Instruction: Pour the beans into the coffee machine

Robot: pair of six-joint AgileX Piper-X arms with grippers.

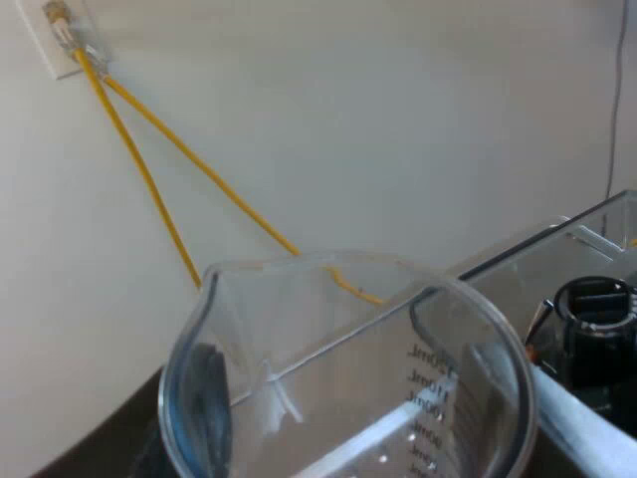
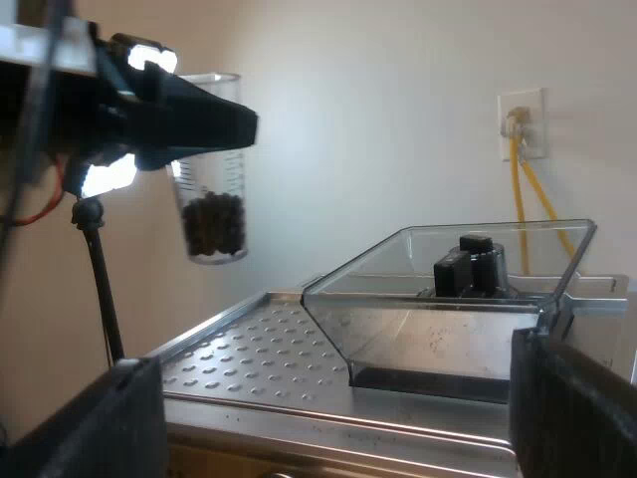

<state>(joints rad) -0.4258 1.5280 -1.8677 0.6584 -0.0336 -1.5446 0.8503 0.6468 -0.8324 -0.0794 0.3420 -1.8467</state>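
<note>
Beans sit in the measuring glass the left gripper clasps; it should centre over the bean hopper before tipping slowly. Right gripper gapes empty.

Left end effector clamped, right one spread

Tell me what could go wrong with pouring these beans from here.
1. The glass, held by the left gripper, hangs over the machine's dimpled top, apart from the hopper. Tipped here, the beans would likely scatter on the metal.
2. The hopper's clear wall stands between the glass and the opening. If the glass crosses low, it might knock that wall.
</note>
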